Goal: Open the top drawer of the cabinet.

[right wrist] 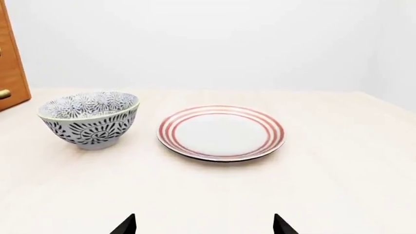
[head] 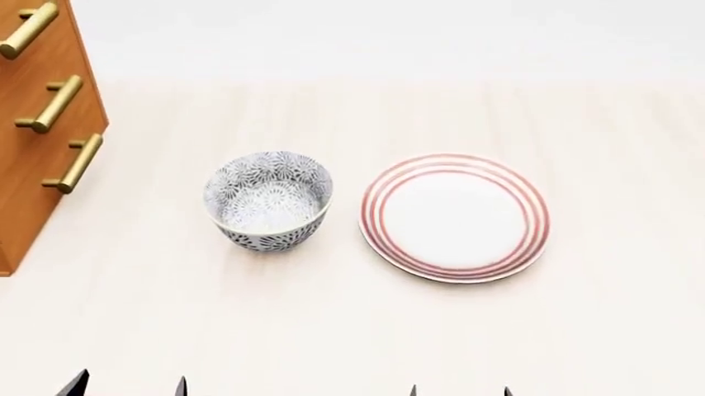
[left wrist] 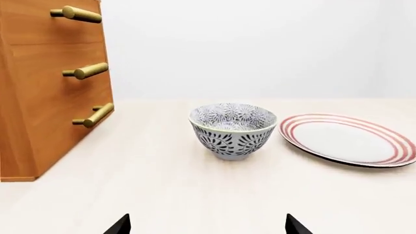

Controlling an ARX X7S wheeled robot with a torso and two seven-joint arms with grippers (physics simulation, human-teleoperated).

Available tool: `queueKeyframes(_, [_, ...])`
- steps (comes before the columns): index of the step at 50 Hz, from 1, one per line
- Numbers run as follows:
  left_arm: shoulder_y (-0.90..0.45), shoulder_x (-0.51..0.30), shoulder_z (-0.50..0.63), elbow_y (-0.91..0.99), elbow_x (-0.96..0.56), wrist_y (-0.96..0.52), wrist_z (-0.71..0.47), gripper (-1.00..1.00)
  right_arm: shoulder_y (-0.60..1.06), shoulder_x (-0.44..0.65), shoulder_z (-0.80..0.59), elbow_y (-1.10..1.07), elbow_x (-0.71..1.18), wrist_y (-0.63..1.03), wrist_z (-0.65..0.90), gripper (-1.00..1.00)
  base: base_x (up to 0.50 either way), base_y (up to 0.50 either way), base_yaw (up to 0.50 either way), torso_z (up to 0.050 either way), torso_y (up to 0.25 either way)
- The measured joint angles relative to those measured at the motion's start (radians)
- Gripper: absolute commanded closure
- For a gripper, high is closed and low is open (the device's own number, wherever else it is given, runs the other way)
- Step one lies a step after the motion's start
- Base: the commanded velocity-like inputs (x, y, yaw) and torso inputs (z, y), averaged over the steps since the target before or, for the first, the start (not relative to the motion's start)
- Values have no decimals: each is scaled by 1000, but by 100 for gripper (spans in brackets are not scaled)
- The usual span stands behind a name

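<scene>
Top drawer [head: 33, 33] is far from both my grippers: the left gripper [head: 130, 386] and right gripper [head: 461, 390] sit spread, empty, low; the cabinet [head: 39, 140] stands forward-left, handle [head: 28, 29] horizontal, left arm nearer.

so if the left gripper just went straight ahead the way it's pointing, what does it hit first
Most likely the bowl: it sits nearly centered ahead of the open left gripper. The cabinet lies off to one side. Depth is hard to judge.
</scene>
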Motion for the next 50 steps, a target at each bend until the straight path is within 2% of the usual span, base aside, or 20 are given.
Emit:
queueKeyframes(43, [-6, -24, 34, -7, -23, 13, -29, -100, 6, 26, -33, 6, 27, -8, 27, -100, 500, 0, 0, 0, 0])
queueKeyframes(50, [-6, -28, 39, -9, -25, 15, -33, -100, 6, 29, -37, 7, 30, -12, 31, -100, 47, 0, 0, 0, 0])
